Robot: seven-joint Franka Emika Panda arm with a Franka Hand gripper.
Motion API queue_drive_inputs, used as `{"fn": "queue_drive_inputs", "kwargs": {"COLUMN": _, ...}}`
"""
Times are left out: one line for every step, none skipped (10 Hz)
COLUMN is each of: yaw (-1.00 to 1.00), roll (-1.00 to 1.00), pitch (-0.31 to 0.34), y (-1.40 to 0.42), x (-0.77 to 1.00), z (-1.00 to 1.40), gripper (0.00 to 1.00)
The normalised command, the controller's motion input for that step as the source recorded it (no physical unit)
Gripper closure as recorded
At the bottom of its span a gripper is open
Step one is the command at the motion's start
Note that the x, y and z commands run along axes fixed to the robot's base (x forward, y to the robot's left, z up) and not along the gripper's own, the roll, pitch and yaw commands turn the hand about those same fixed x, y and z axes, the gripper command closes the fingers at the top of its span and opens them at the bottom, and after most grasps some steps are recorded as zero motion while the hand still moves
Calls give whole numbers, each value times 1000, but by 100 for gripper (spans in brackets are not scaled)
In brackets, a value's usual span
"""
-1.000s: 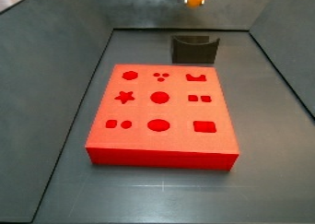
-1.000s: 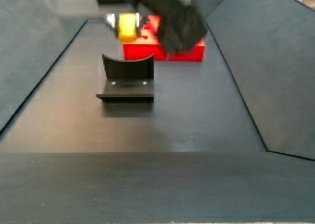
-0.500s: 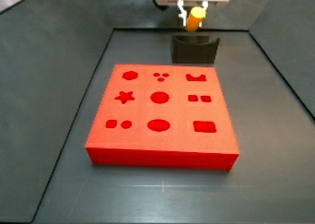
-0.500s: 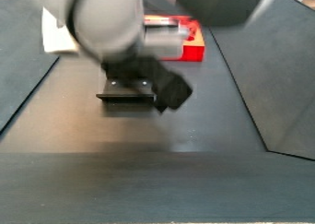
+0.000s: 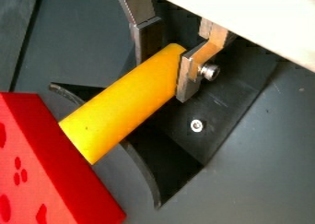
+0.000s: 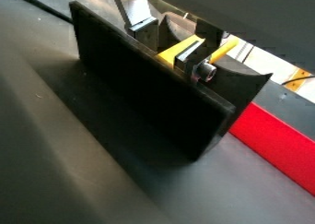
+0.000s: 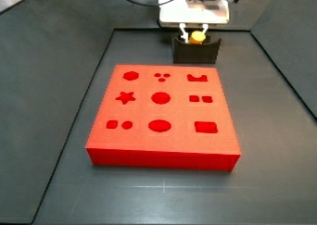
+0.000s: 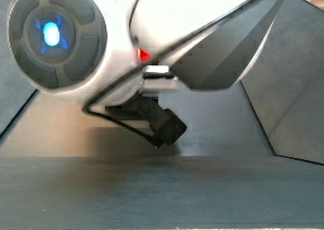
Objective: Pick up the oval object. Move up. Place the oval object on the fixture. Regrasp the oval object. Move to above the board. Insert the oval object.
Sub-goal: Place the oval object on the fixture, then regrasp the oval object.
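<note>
My gripper [image 5: 170, 57] is shut on the oval object [image 5: 117, 103], a yellow-orange rounded peg that sticks out sideways from between the silver fingers. The peg lies low in the U-shaped notch of the dark fixture [image 5: 197, 159]. In a wrist view the fixture's wall [image 6: 135, 108] hides part of the peg [image 6: 182, 51], and my gripper's fingers show above it. In a side view my gripper [image 7: 196, 27] hangs over the fixture [image 7: 196, 53] with the peg [image 7: 196, 31] at its top. The red board [image 7: 161, 113] lies in front of the fixture.
The board's corner [image 5: 37, 177] sits close beside the fixture, and its edge [image 6: 274, 145] shows behind it. Dark sloping walls [image 7: 74, 81] flank the floor. In a side view the arm [image 8: 165, 44] fills most of the picture above the fixture [image 8: 150, 120].
My gripper has come down with the peg from high above the fixture to the fixture's notch. The arm now blocks most of one side view.
</note>
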Motion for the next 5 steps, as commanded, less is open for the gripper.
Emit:
{"fn": "queue_drive_inputs", "kwargs": {"yaw": -40, "roll": -97, "pitch": -24, "y": 59, "x": 75, "z": -403, "gripper": 100}}
{"fn": "queue_drive_inputs", "kwargs": {"yaw": 0, "roll": 0, "pitch": 0, "y": 0, "x": 0, "z": 0, "gripper": 0}}
{"fn": "queue_drive_inputs", "kwargs": {"yaw": 4, "roll": 4, "pitch": -41, "y": 0, "x": 0, "z": 1000, "gripper": 0}}
{"fn": "queue_drive_inputs", "kwargs": {"yaw": 8, "roll": 10, "pitch": -42, "y": 2, "x": -2, "z": 1000, "gripper": 0}}
{"fn": "queue_drive_inputs", "kwargs": {"yaw": 26, "roll": 29, "pitch": -29, "y": 1, "x": -27, "z": 1000, "gripper": 0}}
